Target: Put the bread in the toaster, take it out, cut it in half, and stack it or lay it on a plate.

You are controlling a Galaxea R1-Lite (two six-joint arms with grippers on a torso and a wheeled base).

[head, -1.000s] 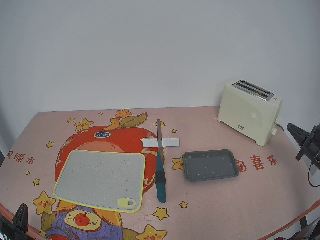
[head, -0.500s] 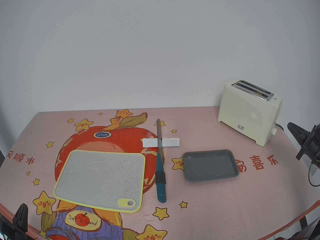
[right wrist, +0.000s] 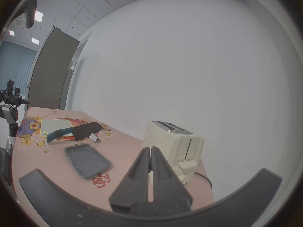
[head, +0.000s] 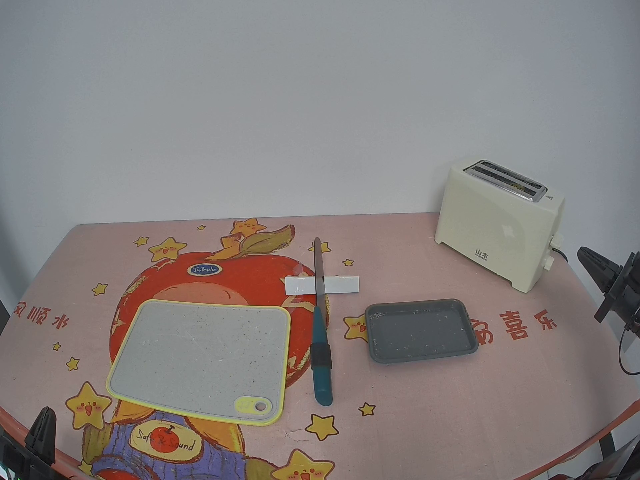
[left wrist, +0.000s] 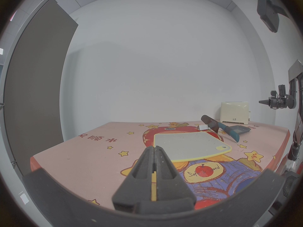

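Observation:
The cream toaster [head: 500,231] stands at the table's back right with its two slots facing up; a small brown speck shows in one slot, and I cannot tell whether it is bread. A grey rectangular plate [head: 421,330] lies in front of the toaster, with nothing on it. The grey cutting board [head: 200,358] with a yellow rim lies at the front left. Between them a teal-handled knife [head: 321,328] rests across a white holder [head: 322,285]. My right gripper [right wrist: 151,148] is shut beside the toaster's lever side. My left gripper [left wrist: 154,148] is shut, off the table's front left corner.
The toaster's lever [right wrist: 188,164] and its cord [right wrist: 203,177] face my right gripper [head: 587,258]. A plain wall runs close behind the table. Bare patterned tabletop [head: 433,408] lies in front of the plate.
My right gripper has drifted very slightly away from the toaster, toward the table's right edge. Nothing on the table has moved.

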